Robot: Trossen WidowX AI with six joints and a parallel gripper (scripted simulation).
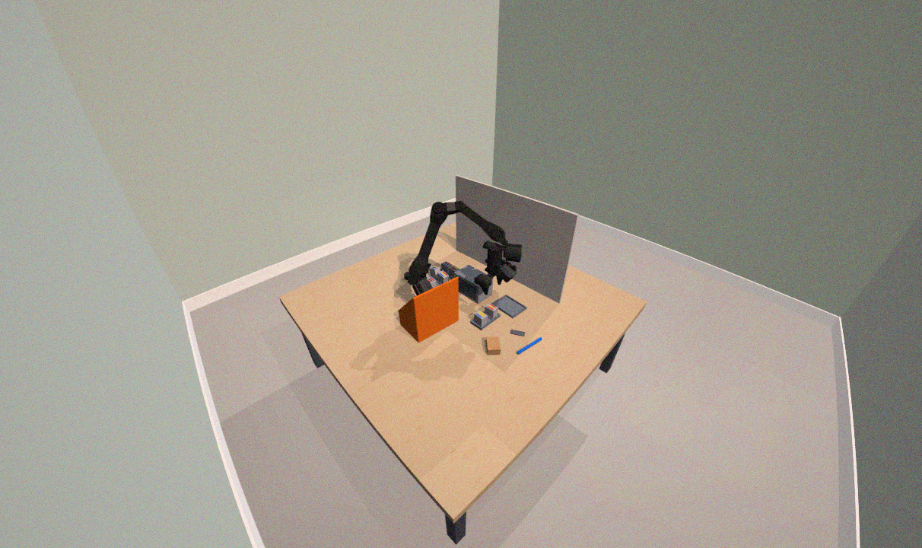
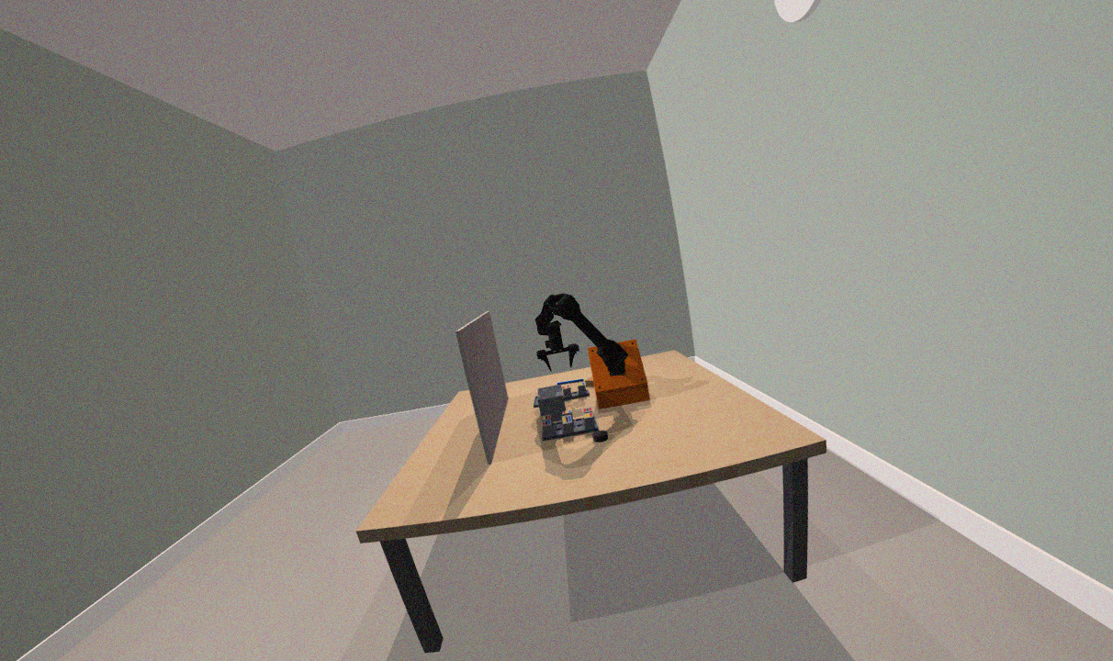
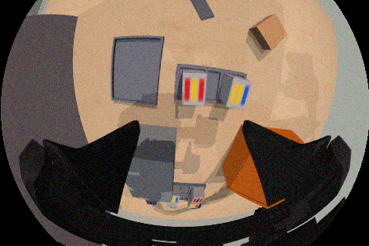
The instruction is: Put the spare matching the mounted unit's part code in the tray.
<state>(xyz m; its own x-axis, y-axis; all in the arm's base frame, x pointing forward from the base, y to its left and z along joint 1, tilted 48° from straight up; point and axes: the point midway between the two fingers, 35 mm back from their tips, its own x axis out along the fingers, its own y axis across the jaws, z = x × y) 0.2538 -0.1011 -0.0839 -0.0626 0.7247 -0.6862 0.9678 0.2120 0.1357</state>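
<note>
In the wrist view you can read red, yellow and red stripes on one small grey block [image 3: 194, 88], and yellow, yellow and blue stripes on the other grey block [image 3: 239, 91] in the same holder. You'll find more coloured stripes on the small blocks [image 3: 197, 201] at the lower edge, too small to read surely.
</note>
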